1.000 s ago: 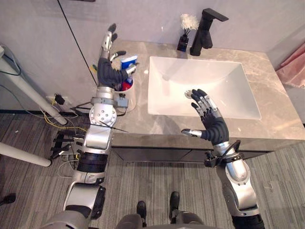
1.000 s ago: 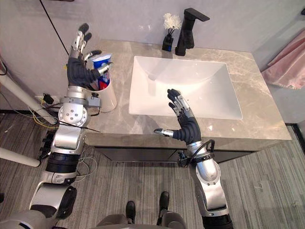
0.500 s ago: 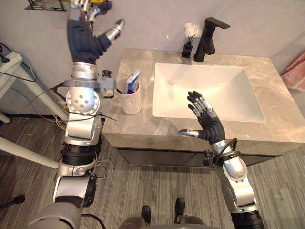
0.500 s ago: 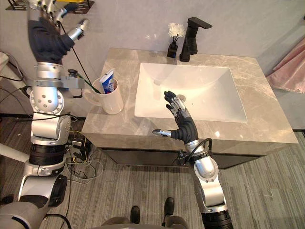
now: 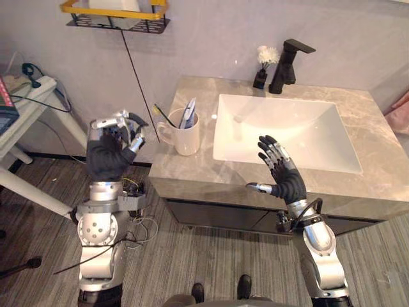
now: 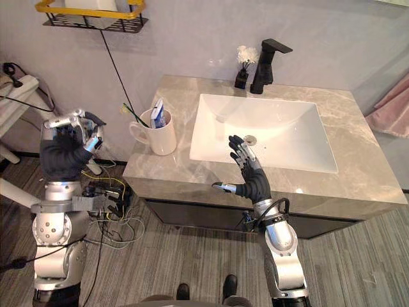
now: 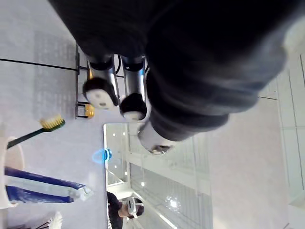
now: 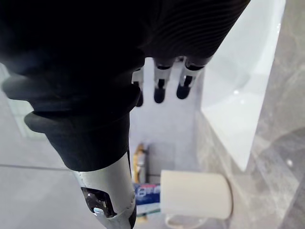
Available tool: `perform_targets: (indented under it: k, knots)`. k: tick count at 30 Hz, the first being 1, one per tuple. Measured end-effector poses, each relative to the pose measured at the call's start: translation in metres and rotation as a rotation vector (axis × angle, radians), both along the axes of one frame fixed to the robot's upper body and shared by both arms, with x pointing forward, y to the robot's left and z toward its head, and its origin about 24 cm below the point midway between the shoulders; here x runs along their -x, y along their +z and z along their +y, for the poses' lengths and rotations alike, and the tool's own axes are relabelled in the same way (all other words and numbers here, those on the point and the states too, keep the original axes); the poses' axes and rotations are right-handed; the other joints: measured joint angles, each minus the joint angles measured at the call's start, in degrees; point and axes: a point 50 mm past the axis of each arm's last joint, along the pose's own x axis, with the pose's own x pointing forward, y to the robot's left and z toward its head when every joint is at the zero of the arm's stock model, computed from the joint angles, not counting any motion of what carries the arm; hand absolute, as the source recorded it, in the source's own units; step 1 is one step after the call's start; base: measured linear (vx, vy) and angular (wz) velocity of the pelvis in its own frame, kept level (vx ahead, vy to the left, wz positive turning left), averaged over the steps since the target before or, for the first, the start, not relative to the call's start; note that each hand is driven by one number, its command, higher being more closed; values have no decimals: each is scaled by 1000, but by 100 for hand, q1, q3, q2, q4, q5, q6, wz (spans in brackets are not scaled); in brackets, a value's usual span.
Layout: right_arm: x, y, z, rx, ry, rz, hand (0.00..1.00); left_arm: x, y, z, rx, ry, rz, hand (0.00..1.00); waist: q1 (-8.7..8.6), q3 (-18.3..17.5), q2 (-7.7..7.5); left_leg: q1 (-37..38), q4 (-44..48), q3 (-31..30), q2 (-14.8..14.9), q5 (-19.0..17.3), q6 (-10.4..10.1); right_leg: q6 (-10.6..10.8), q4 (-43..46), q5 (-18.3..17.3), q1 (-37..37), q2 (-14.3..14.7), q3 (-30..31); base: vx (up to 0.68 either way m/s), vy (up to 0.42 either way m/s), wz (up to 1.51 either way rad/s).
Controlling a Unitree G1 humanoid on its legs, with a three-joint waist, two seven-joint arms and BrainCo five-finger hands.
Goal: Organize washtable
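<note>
A white mug point(image 5: 185, 135) stands at the left end of the grey marble counter point(image 5: 192, 169). It holds a blue-and-white toothpaste tube point(image 5: 189, 113) and a dark-handled toothbrush point(image 5: 161, 116) with yellow bristles point(image 7: 51, 124). My left hand point(image 5: 108, 157) hangs off the counter's left side, over the floor, with its fingers curled on nothing. Above the counter's front edge, before the white sink point(image 5: 287, 128), my right hand point(image 5: 286, 182) is raised with straight, spread fingers and holds nothing.
A black faucet point(image 5: 287, 57) and a small dark vase with white flowers point(image 5: 262, 64) stand behind the sink. A yellow-rimmed wire shelf point(image 5: 115, 16) hangs on the wall above left. A white table point(image 5: 25, 105) is at far left, pink cloth point(image 5: 399, 112) at far right.
My left hand has moved from the mug up toward the wall shelf and then down to beside the counter, and its fingers have curled shut. The view has shifted. The right hand stays as it was.
</note>
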Motion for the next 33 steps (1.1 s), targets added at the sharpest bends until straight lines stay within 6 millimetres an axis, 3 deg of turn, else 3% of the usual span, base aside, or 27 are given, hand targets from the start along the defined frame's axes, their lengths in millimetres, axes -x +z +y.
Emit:
perform_targets:
  k: [11,21,33]
  knots:
    - [1,-3,1,-2,16,20,0,2,-23,-11,10,-71,128,100,-13,-31,-35,-32,-68,-50,-3,64,8,34,0,-28,-39,-5,-51,15,3,3]
    - [6,-2,2,-25,6,22,0,-14,-60,-24,-51,-121,321,100,-22,-35,-103,-136,-60,140,7,39,13,53,0,-9,-224,11,157,-19,1,-9]
    - [7,2,0,-24,-7,13,0,-31,-76,-27,-83,-130,407,100,-29,61,-213,-298,101,327,23,-95,20,55,1,17,-391,33,343,9,2,-9]
